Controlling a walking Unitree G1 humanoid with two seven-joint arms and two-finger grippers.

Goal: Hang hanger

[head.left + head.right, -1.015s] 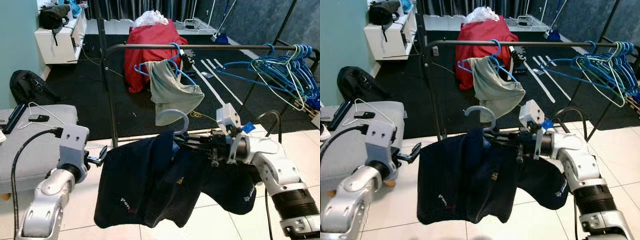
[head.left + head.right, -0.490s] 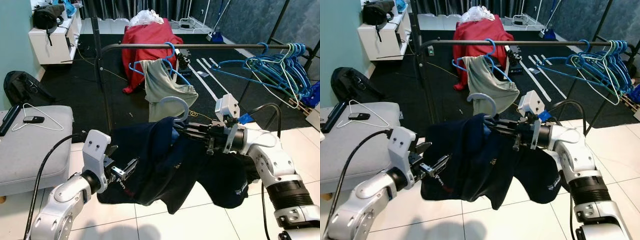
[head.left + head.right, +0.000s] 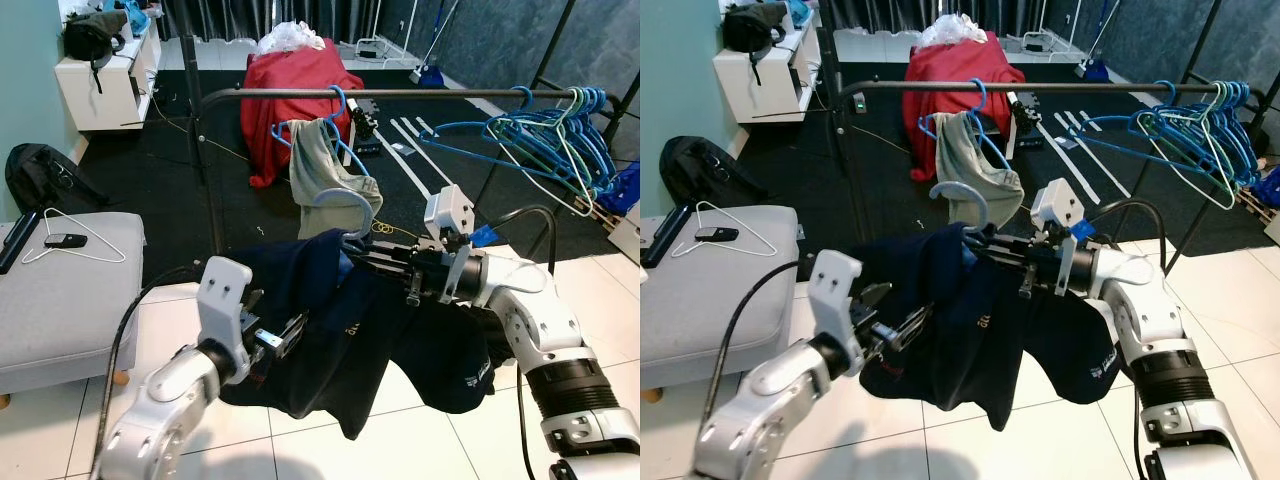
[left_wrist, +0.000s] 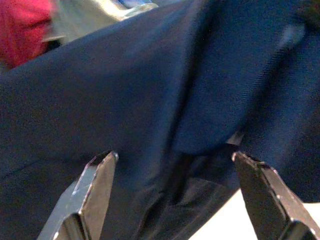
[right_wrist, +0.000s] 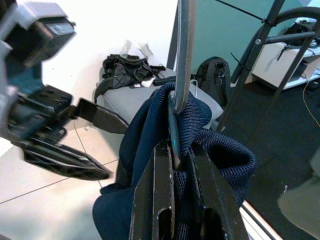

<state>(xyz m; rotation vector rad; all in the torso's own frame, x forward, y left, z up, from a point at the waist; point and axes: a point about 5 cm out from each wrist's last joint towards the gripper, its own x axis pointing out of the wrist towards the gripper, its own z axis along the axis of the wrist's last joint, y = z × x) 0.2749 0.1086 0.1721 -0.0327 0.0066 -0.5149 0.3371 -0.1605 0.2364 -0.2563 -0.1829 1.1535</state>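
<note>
While the right hand [image 3: 352, 256] reaches toward the middle of the frame, its two black fingers are pressed together on the neck of the hanger [image 3: 345, 212], just under the pale blue hook that curves up above them. A dark navy garment [image 3: 350, 330] is draped over this hanger and hangs down in heavy folds at the lower centre of the frame, with small printed letters on its lower parts. In the right wrist view the fingers [image 5: 162, 200] clamp the thin stem where it comes out of the navy cloth.

The left hand [image 3: 285, 333] is at the lower left of the centre, against the left side of the navy garment. In the left wrist view its two fingers [image 4: 95, 190] stand wide apart, with the cloth lying in front of them and nothing gripped between them.

Behind, across the upper part of the frame, runs the dark rail [image 3: 420, 94] of a clothes rack. On it, near the upper centre, a blue hanger with a grey-green garment [image 3: 325, 175] hangs, and at the upper right a bunch of empty blue hangers [image 3: 555, 130] is crowded together. The held hanger is lower than the rail and apart from it.

Further back a red cloth [image 3: 290, 85] covers something on the dark carpet. At the left edge stands a grey bench [image 3: 60, 280] with a white wire hanger [image 3: 70, 235] on it.
</note>
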